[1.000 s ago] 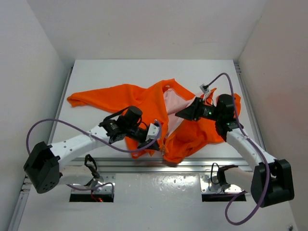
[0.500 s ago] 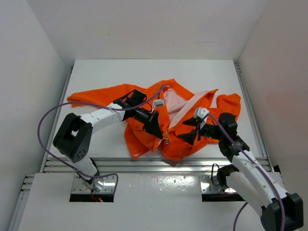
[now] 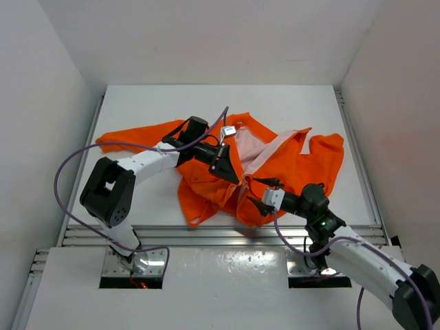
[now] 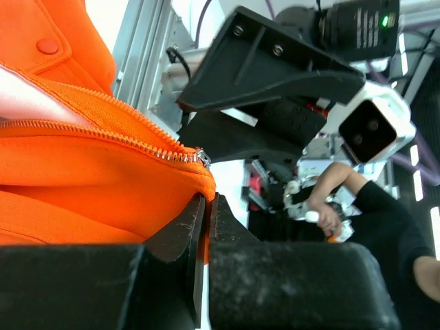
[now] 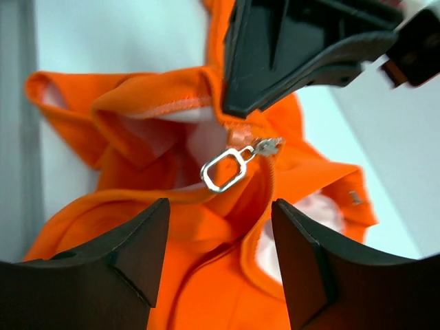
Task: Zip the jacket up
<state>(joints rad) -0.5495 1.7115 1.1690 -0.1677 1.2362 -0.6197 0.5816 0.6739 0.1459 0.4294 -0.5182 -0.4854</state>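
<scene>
**Two claws facing each other at the bottom of an orange jacket's zipper**

From above, the jacket (image 3: 206, 192) is lying crumpled and unzipped across the middle of the white tabletop (image 3: 137, 110), its pale lining showing. The left claw (image 3: 236, 179) and right claw (image 3: 250, 184) are pointing at each other at its lower front edge. In the left wrist view, the left claw (image 4: 206, 203) is clamping tight on the orange edge just beneath the end of the zipper (image 4: 124, 141). In the right wrist view, the right claw (image 5: 220, 206) is standing with fingers spread apart, gripping nothing, and the silver zipper pull (image 5: 223, 169) is hanging just beyond the gap.
</scene>
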